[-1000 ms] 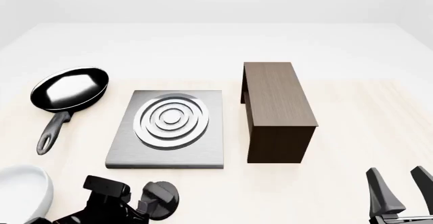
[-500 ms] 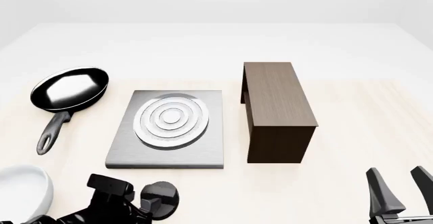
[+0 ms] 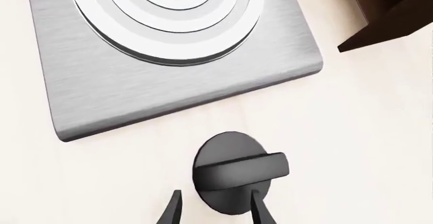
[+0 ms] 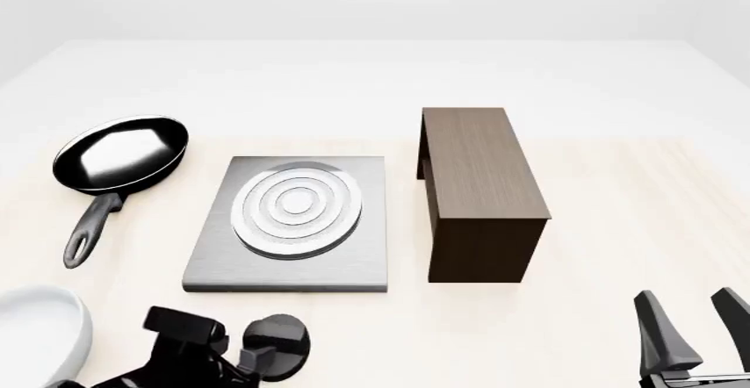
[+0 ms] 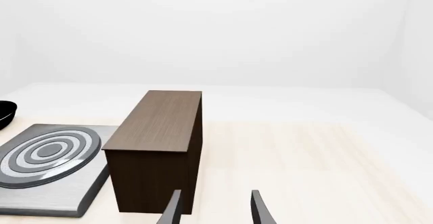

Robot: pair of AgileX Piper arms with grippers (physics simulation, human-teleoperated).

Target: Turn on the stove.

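Left hand (image 3: 213, 211) fingers spread at knob (image 3: 237, 172), near stove (image 3: 169, 62)

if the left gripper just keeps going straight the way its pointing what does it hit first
Most likely the knob: the left gripper has its open fingers aimed at it, with the stove plate further along. Exact depth is unclear.

The flat square brushed-grey metal stove plate (image 4: 287, 226) lies level on the pale table, its rounded corners showing and its concentric silver burner rings (image 4: 297, 206) set toward the far half of the plate. Its separate small round black knob (image 3: 233, 172) sits on the table just off the plate's near edge, apart from it, with a raised straight ridge (image 3: 241, 170) running across its top
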